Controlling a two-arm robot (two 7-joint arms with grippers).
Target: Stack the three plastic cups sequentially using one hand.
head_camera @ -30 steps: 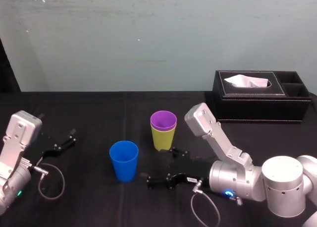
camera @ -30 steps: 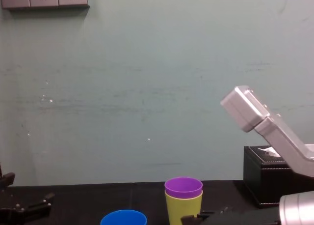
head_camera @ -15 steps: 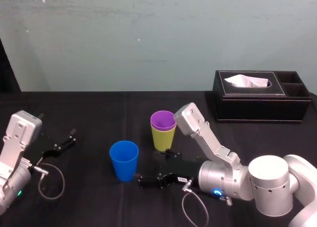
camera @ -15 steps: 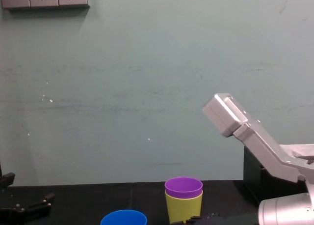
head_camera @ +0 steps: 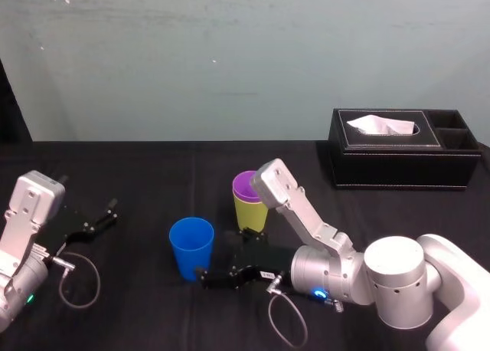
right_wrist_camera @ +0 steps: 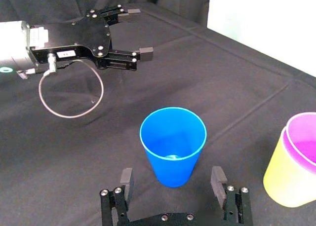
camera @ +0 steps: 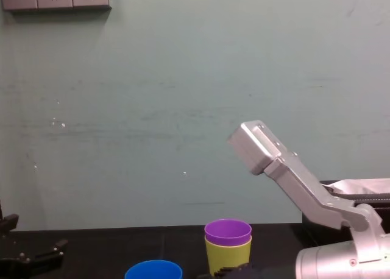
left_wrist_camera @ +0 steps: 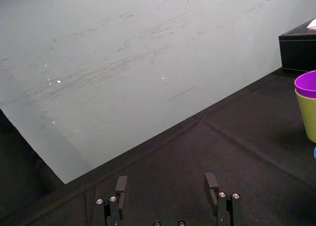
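Since purple cup (head_camera: 243, 186) sits in yellow cup (head_camera: 246, 213), blue cup (head_camera: 191, 247) looks next; right gripper (right_wrist_camera: 172, 174) faces it, fingers apart to straddle; left gripper (left_wrist_camera: 166, 181) idles far left, fingers apart too.

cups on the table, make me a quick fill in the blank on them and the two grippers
The purple cup is nested inside the ____ cup.
The right gripper, fingers open, reaches toward the ____ cup.
The black tissue box stands on the robot's ____ side.
The left gripper, parked away from the cups, is ____ (open or shut).
Missing words: yellow; blue; right; open.
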